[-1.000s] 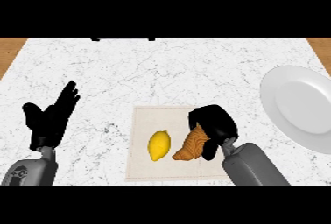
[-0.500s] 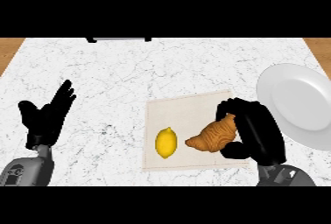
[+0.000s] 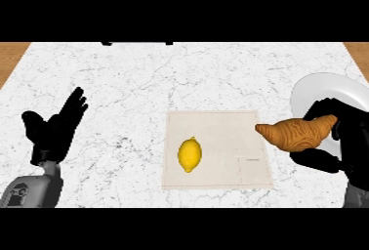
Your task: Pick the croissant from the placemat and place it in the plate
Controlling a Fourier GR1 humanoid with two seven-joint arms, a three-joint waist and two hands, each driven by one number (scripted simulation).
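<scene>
Right hand [image 3: 338,146] is curled round the croissant [image 3: 297,134], holding it between mat [image 3: 249,173] and plate [image 3: 324,90]. Lemon [image 3: 190,154] sits on the mat. Left hand [image 3: 54,132] rests spread, far left of it.

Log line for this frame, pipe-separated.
phase: carry | right hand: shut on croissant, at plate left rim, not yet placed | left hand: open, resting at left | lemon: on placemat

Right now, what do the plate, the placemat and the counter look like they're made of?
Plate: probably glazed ceramic, plain white with a smooth, softly shaded rim. Placemat: likely cloth, matte beige with a faint stitched border. Counter: marble or a lookalike, white with grey veining.
</scene>
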